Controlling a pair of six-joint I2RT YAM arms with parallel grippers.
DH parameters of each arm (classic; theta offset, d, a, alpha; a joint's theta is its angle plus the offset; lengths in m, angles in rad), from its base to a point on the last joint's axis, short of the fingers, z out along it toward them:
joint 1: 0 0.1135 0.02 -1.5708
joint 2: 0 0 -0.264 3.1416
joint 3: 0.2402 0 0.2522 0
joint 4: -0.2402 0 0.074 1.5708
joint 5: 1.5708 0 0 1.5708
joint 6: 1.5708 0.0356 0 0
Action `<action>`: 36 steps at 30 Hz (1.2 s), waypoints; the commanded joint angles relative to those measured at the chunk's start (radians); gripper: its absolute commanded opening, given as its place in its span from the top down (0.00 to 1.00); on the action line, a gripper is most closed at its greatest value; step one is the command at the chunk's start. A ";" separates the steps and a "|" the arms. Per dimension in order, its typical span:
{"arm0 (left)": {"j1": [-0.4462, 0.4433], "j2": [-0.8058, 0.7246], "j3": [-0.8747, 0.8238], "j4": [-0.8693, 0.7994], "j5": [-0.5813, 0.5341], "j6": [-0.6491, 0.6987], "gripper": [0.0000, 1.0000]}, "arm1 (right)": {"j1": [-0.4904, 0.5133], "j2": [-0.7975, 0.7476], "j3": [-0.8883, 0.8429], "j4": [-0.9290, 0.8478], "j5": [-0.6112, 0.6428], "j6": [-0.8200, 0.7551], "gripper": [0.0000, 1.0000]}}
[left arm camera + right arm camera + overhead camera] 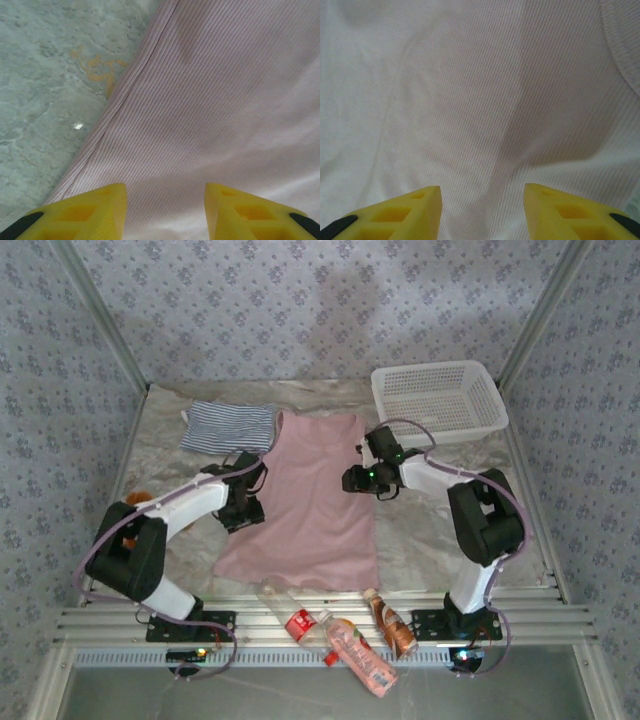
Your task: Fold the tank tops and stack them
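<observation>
pink tank top (310, 510) flat under left gripper (164, 200) and right gripper (483, 200), jaws apart, empty

Pink tank top (305, 505) spread flat, striped tank top (228, 427) lying small beside it.
From above, the dusty pink one fills the middle of the frame, straps toward the top, hem flaring toward the bottom (up close I see fine ribbing and a stitched edge). The navy-and-white one is a compact rectangle at upper left, just beside the pink strap.

Right claw (482, 189) gapes over ribbed pink tank top (470, 100).
</observation>
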 commanded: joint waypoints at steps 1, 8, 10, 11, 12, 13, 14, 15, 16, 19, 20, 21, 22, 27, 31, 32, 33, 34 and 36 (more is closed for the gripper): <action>0.030 0.045 0.027 0.004 -0.022 0.070 0.57 | -0.002 0.044 0.037 0.004 0.010 -0.010 0.51; 0.078 0.140 0.063 -0.012 -0.016 0.142 0.58 | 0.001 0.086 0.013 -0.004 0.014 -0.012 0.51; 0.084 0.156 0.071 -0.021 -0.021 0.155 0.58 | 0.008 0.080 -0.008 -0.004 0.016 -0.008 0.51; 0.089 0.163 0.076 -0.028 -0.025 0.161 0.58 | 0.011 0.073 -0.023 -0.003 0.016 -0.004 0.51; 0.094 0.172 0.080 -0.035 -0.028 0.169 0.58 | 0.014 0.063 -0.038 -0.003 0.019 0.004 0.51; 0.098 0.176 0.084 -0.038 -0.031 0.175 0.58 | 0.018 0.053 -0.050 -0.004 0.021 0.013 0.51; 0.101 0.186 0.088 -0.043 -0.037 0.185 0.57 | 0.021 0.040 -0.064 -0.007 0.024 0.022 0.51; 0.102 0.192 0.099 -0.049 -0.046 0.195 0.58 | 0.026 0.026 -0.079 -0.013 0.025 0.032 0.51; 0.103 0.201 0.107 -0.056 -0.055 0.204 0.57 | 0.031 0.012 -0.095 -0.017 0.033 0.040 0.51; 0.109 0.228 0.144 -0.084 -0.087 0.234 0.57 | 0.047 -0.035 -0.152 -0.021 0.052 0.076 0.50; 0.112 0.235 0.155 -0.089 -0.094 0.243 0.56 | 0.048 -0.047 -0.174 -0.014 0.048 0.094 0.50; 0.114 0.240 0.166 -0.093 -0.100 0.252 0.56 | 0.049 -0.058 -0.198 0.000 0.039 0.112 0.50; 0.115 0.247 0.177 -0.098 -0.105 0.259 0.56 | 0.053 -0.066 -0.216 0.012 0.033 0.127 0.50; 0.118 0.302 0.267 -0.144 -0.151 0.314 0.55 | 0.075 -0.080 -0.259 0.057 -0.001 0.172 0.49; 0.118 0.307 0.328 -0.175 -0.169 0.326 0.54 | 0.070 -0.117 -0.220 0.029 0.011 0.149 0.48; 0.117 0.299 0.341 -0.187 -0.168 0.321 0.53 | 0.066 -0.137 -0.205 0.017 0.024 0.136 0.48; 0.116 0.285 0.349 -0.193 -0.163 0.315 0.53 | 0.062 -0.157 -0.189 -0.002 0.044 0.118 0.48; 0.111 0.270 0.353 -0.199 -0.156 0.310 0.53 | 0.057 -0.175 -0.169 -0.020 0.066 0.095 0.48; 0.102 0.238 0.357 -0.214 -0.143 0.294 0.52 | 0.039 -0.192 -0.131 -0.053 0.086 0.055 0.48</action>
